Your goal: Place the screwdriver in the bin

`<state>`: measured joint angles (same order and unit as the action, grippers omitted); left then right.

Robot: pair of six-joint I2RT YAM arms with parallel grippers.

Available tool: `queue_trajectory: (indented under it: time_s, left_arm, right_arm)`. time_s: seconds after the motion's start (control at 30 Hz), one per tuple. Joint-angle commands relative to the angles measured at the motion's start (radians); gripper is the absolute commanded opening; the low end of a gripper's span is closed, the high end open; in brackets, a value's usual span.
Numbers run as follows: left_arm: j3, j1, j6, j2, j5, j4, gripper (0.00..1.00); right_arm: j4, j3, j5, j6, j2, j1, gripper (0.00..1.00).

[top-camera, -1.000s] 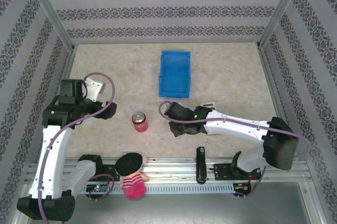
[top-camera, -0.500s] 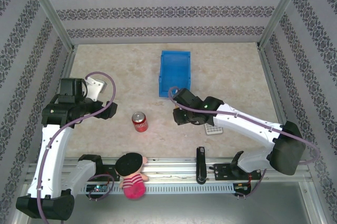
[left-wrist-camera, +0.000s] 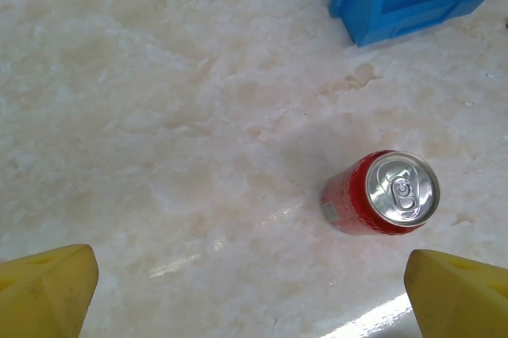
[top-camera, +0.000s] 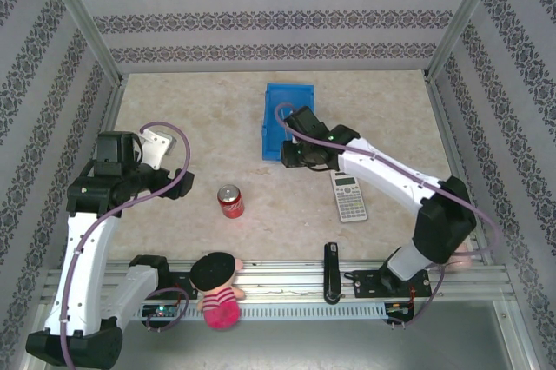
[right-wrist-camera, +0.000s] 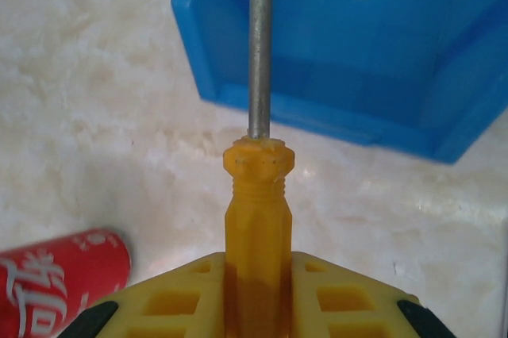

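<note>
Slim orange-handled screwdriver (right-wrist-camera: 258, 219) with silver metal shaft: clamped by its handle in right jaws, shaft pointing across rim of bright blue rectangular plastic bin (right-wrist-camera: 357, 52) | left jaws: spread wide, holding nothing, above marbled surface (left-wrist-camera: 143, 116) near upright red drink can (left-wrist-camera: 381, 193)

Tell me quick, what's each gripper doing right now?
Left gripper: open, holding nothing.
Right gripper: closed on the screwdriver.

Beige marbled desk (top-camera: 182, 114), bearing three things well apart. Toward 12 o'clock, bright blue rectangular plastic bin (top-camera: 290, 102) with raised walls. Toward 7 o'clock, upright red metal drinks can (top-camera: 230, 201). Toward 4 o'clock, flat grey calculator (top-camera: 349, 195), keys up.
</note>
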<state>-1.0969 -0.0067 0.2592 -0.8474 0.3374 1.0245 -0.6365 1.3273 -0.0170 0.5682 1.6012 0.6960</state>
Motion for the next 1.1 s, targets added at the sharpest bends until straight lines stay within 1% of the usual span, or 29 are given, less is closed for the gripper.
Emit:
queue_trajectory:
  time_s: [0.0, 0.43, 0.63, 0.83, 1.07]
  left_arm:
    - [0.003, -0.010, 0.027, 0.018, 0.018, -0.021, 0.99]
    - [0.038, -0.012, 0.041, 0.034, 0.054, -0.044, 0.99]
    - [0.055, -0.012, 0.052, 0.038, 0.052, -0.055, 0.99]
    - [0.049, -0.012, 0.070, 0.033, 0.060, -0.038, 0.99]
    - [0.021, -0.013, 0.057, 0.019, 0.094, -0.014, 0.99]
  right_arm:
    - [0.009, 0.087, -0.009, -0.026, 0.075, -0.020, 0.22]
    - [-0.005, 0.286, -0.088, -0.025, 0.343, -0.063, 0.22]
    - [-0.010, 0.351, -0.120, -0.022, 0.416, -0.074, 0.22]
    - [-0.015, 0.375, -0.115, -0.025, 0.476, -0.100, 0.22]
    - [-0.026, 0.422, -0.086, -0.033, 0.545, -0.126, 0.22]
